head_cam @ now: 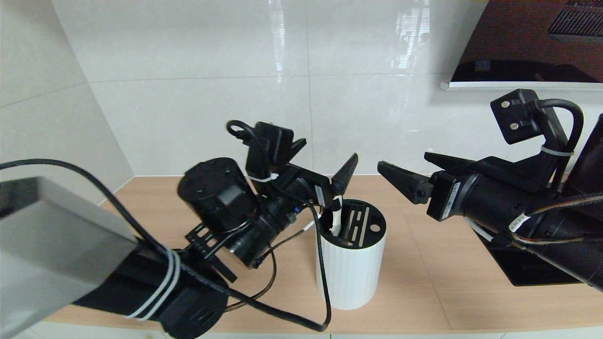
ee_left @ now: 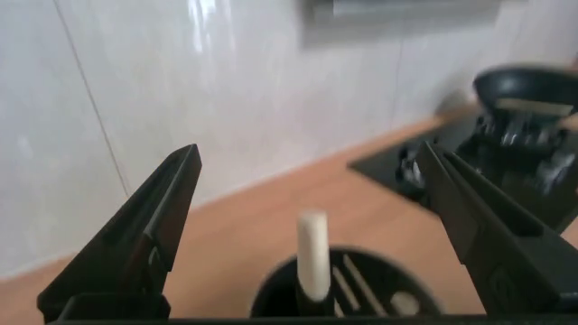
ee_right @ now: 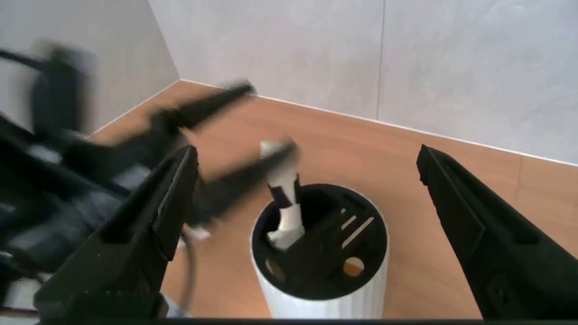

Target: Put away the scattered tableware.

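A white ribbed utensil holder (head_cam: 351, 273) with a black slotted top stands on the wooden counter (head_cam: 424, 282). A white utensil handle (head_cam: 335, 217) sticks up from one of its slots. My left gripper (head_cam: 330, 155) hovers just above the holder, open wide. In the left wrist view the handle (ee_left: 312, 253) rises between the spread fingers (ee_left: 153, 226) without touching them, above the holder (ee_left: 361, 293). My right gripper (head_cam: 403, 160) hangs open to the right of the holder, a little above it. The right wrist view takes in the holder (ee_right: 321, 271), the handle (ee_right: 280, 194) and the left gripper (ee_right: 266, 117) beyond.
A black cooktop (head_cam: 527, 268) lies on the counter at the right, with a dark pan (ee_left: 524, 86) on it. A range hood (head_cam: 532, 42) hangs at the upper right. White tiled walls close the back and left.
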Available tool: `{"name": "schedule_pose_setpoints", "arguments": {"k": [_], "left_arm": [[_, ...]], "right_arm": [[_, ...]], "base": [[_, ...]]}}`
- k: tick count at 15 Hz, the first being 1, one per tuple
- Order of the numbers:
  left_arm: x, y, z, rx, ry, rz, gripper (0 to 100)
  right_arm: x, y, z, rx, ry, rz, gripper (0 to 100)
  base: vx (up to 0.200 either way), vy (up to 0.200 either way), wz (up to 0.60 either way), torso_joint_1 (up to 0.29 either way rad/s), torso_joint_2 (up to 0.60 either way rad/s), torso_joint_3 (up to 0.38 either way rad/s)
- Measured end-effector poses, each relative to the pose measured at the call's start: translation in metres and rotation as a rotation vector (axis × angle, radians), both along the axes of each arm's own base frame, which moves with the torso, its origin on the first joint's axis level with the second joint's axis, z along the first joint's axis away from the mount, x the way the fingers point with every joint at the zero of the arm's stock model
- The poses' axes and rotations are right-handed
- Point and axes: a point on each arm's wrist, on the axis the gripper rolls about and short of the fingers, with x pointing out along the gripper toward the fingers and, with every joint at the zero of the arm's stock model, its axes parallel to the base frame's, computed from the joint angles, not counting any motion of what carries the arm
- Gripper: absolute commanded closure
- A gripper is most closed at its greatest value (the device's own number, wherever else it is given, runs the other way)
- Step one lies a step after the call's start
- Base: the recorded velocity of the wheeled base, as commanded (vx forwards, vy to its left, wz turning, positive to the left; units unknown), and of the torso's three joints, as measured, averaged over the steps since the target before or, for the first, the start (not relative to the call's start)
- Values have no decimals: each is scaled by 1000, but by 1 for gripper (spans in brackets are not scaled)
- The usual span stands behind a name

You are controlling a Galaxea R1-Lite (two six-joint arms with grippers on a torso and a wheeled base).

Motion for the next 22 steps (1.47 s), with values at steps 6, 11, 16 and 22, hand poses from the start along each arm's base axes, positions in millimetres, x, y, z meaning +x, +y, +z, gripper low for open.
{"name": "schedule_pose_setpoints", "arguments": {"k": [6, 11, 16, 22], "left_arm": [[-70, 85, 36, -96, 0, 126, 0], [-150, 168, 6, -118, 97, 273, 0], [-227, 218, -20, -124, 161, 434, 0], [-287, 227, -71, -118, 201, 509, 0]], "right_arm": [[-18, -58, 1, 24, -29, -166, 0], [-82, -131, -20, -25, -16, -372, 0], [-169, -167, -35, -92, 2, -446, 0], [-226, -182, -60, -32, -65, -566, 0]], "base": [[0, 0, 0, 0, 0, 0], [0, 0, 0, 0, 0, 0], [0, 0, 0, 0, 0, 0], [0, 0, 0, 0, 0, 0]]}}
